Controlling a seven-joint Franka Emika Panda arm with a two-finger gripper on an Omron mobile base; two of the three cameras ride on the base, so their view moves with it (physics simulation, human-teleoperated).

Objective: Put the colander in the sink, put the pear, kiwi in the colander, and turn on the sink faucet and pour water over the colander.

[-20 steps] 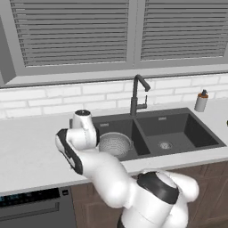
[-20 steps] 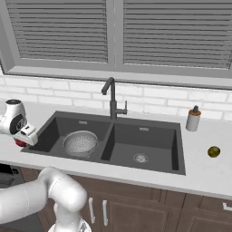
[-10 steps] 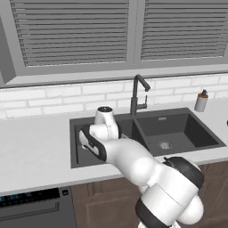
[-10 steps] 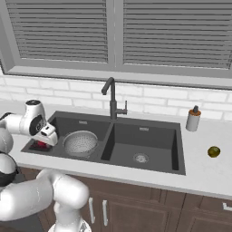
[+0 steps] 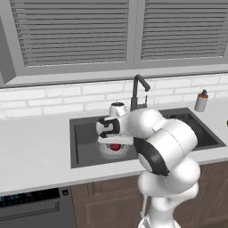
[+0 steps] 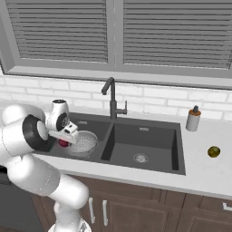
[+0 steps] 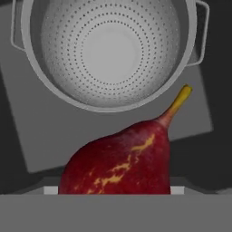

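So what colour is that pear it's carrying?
Dark red with yellow flecks and a yellowish stem; the pear shows best in the hand view.

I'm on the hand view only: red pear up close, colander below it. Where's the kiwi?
Observer: The kiwi sits on the counter right of the sink, beyond the soap bottle.
Operator: Which basin holds the colander?
Observer: The colander is in the left basin, seen from the right base view; the right basin shows just its drain.
Operator: Is the tap running?
Observer: No stream shows at the sink faucet; its spout points toward the left basin.
Operator: Am I over the bowl?
Observer: The gripper holds the pear beside the colander, just short of its rim, in the right base view.
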